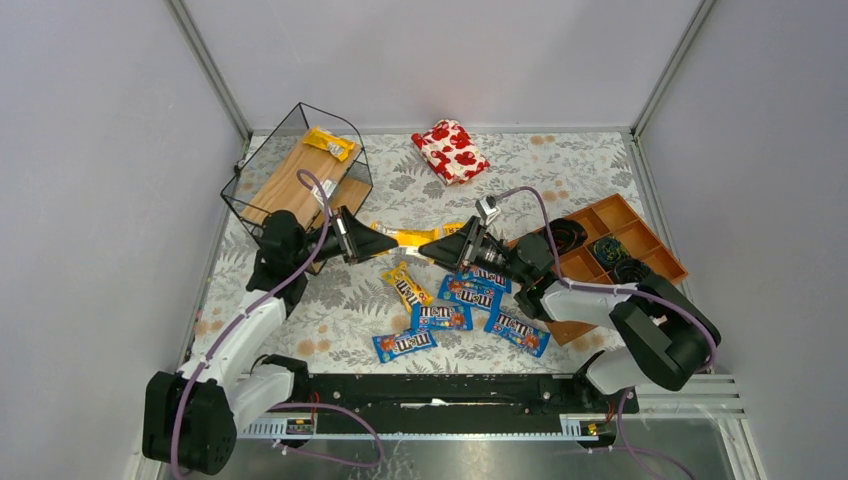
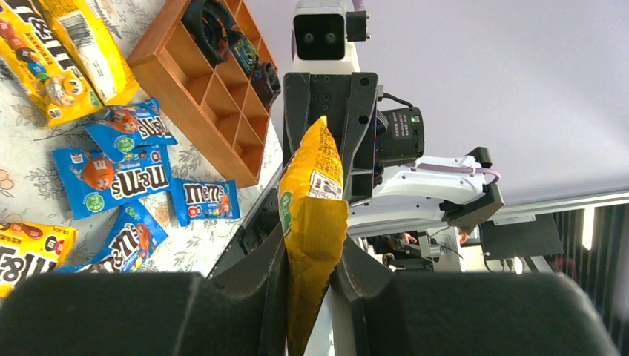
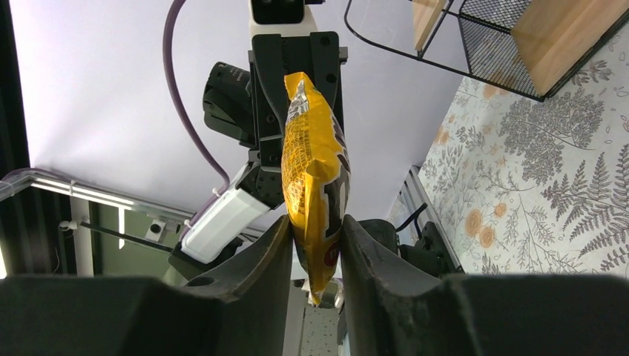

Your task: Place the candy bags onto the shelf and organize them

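Observation:
One yellow candy bag (image 1: 412, 237) hangs above the table between both grippers. My left gripper (image 1: 393, 243) is shut on one end of it (image 2: 315, 215), and its fingers (image 2: 259, 274) pinch the crimped edge. My right gripper (image 1: 428, 250) is closing on the other end (image 3: 315, 170), with both fingers (image 3: 271, 252) pressed against the packet. The wire shelf (image 1: 300, 175) stands at the back left with one yellow bag (image 1: 330, 143) on its board. Several blue bags (image 1: 470, 292) and a yellow bag (image 1: 405, 285) lie on the floral cloth below the grippers.
A red-and-white floral pouch (image 1: 451, 150) lies at the back centre. An orange-brown compartment tray (image 1: 620, 240) sits at the right, under my right arm. The shelf's corner (image 3: 512, 37) shows in the right wrist view. Grey walls close in the table.

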